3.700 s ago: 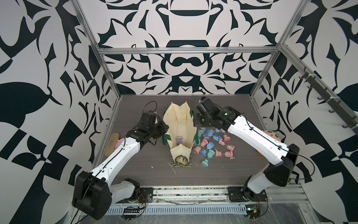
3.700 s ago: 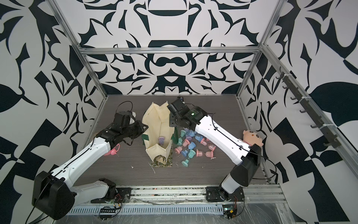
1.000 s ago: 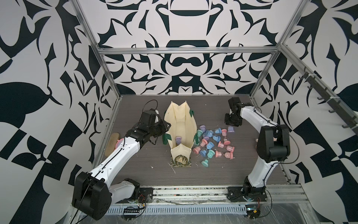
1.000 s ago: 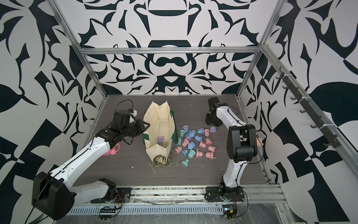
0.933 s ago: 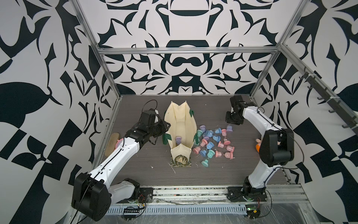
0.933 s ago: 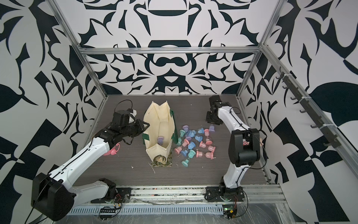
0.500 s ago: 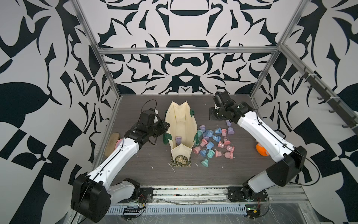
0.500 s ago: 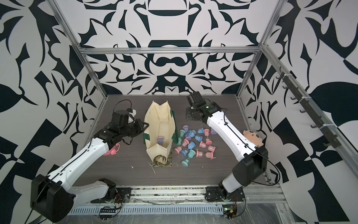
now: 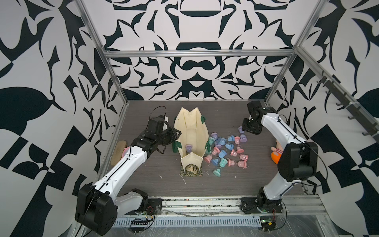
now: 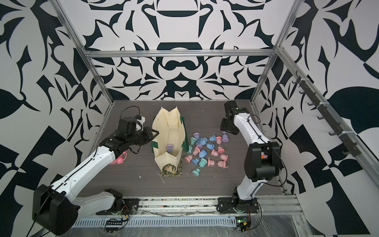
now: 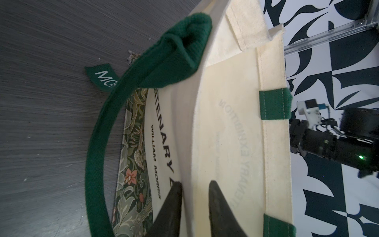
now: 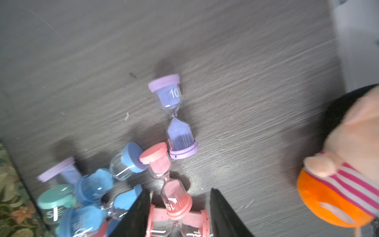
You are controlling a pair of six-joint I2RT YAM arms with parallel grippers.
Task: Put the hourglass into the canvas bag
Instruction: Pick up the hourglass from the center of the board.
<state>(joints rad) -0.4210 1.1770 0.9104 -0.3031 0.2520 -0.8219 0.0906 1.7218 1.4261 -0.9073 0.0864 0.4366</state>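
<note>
Table [image 9: 225,184]: dark wood grain, carries everything below.

Canvas bag [image 9: 190,127]: stands upright left of centre in both top views [image 10: 170,127], mouth open upward; cream cloth, with a dark green handle [image 11: 106,143] drooping outside the printed wall.

Left arm [image 9: 131,160]: reaches to the bag's left rim. Left gripper [image 11: 194,184]: sits astride that wall, one finger on the printed outer face and one inside, with a narrow gap and fabric between. Cannot tell whether it pinches the cloth or merely brackets it.

Right arm [image 9: 274,127]: bends over the pile's far right end. Right gripper [image 12: 179,189]: hangs above the table, fingers moderately apart, grips nothing, frames a pink hourglass [image 12: 173,195] lying below.

Plush toy [image 9: 275,152]: lies at the table's right edge, well apart from the bag.

Hourglass pile [image 9: 225,151]: spreads just right of the bag in pink, blue, teal and lilac.

Lilac hourglass [image 12: 174,117]: lies on its side at the pile's far edge, just beside the pink one.

Purple-capped hourglass [image 9: 188,147]: rests inside the bag, on its floor, toward the near end [image 10: 169,147].
</note>
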